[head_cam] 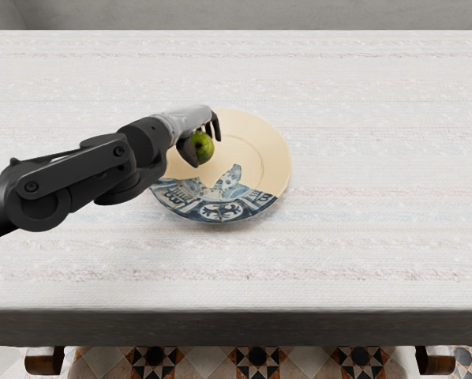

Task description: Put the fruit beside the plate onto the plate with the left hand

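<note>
Left hand [195,134] at left part of plate [264,162], fingers [212,125] curled down around small green fruit [202,147], gripping it. Fruit over cream area; contact with plate unclear. Plate cream, blue-white ornament along near edge. Table [362,245] pale, streaked, dark front edge. Geometric floor tiles [256,363] below.
</note>
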Motion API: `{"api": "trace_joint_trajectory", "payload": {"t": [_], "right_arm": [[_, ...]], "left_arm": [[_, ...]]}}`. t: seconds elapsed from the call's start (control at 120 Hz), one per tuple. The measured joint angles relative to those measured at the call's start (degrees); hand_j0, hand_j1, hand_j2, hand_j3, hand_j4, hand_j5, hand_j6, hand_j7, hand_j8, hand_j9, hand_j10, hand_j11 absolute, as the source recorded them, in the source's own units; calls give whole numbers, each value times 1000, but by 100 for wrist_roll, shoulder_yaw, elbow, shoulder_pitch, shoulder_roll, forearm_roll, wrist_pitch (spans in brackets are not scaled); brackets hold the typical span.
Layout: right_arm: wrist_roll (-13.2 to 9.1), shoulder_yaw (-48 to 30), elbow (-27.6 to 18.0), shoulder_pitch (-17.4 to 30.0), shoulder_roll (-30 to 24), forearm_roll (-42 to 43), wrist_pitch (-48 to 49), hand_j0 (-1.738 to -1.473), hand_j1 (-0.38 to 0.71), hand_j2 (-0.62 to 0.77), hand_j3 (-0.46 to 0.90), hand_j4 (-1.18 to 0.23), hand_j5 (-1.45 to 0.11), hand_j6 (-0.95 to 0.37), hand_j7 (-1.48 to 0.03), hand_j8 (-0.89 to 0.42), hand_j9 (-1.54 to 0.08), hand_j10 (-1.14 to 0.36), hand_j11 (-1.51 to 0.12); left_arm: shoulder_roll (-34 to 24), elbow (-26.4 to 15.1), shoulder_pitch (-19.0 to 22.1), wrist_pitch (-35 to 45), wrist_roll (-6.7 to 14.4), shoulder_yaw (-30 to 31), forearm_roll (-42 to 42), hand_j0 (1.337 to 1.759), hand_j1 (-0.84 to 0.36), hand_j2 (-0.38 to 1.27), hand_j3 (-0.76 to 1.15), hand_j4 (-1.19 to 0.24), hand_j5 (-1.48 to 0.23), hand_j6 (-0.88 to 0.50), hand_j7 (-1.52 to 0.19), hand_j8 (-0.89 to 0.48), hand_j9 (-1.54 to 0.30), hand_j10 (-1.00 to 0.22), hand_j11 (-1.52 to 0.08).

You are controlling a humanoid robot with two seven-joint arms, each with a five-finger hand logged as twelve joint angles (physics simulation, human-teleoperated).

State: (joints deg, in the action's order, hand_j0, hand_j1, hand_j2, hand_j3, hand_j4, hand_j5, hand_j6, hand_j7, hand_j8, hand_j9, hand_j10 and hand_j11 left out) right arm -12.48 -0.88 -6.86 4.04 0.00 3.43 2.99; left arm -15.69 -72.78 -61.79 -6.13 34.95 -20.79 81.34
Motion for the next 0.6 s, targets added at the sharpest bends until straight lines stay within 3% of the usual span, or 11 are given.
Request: {"api": "trace_joint_trajectory", "payload": {"t": [0.225,0.408,0.533,0.6], "right_arm": [[0,0,0,0,0,0,0,-1658,-349,0,0,0,0,0,0,0,0,0,0],[0,0,1,0,0,0,0,-1658,-349,0,0,0,0,0,0,0,0,0,0],[0,0,1,0,0,0,0,-1658,-349,0,0,0,0,0,0,0,0,0,0],[0,0,0,0,0,0,0,-1658,-349,0,0,0,0,0,0,0,0,0,0]], "left_arm": [[66,76,16,-2,1,42,13,1654,-193,102,0,-480,-745,-414,-704,-336,-707,-446,-715],[191,56,81,22,5,34,24,1656,85,50,0,-234,-352,-207,-335,-175,-336,-220,-339],[67,10,51,16,5,-28,-128,1657,194,30,0,-138,-204,-124,-195,-107,-196,-131,-197],[-79,-44,-75,-67,5,-56,-633,1657,230,24,0,-107,-155,-97,-149,-85,-149,-101,-150]]}}
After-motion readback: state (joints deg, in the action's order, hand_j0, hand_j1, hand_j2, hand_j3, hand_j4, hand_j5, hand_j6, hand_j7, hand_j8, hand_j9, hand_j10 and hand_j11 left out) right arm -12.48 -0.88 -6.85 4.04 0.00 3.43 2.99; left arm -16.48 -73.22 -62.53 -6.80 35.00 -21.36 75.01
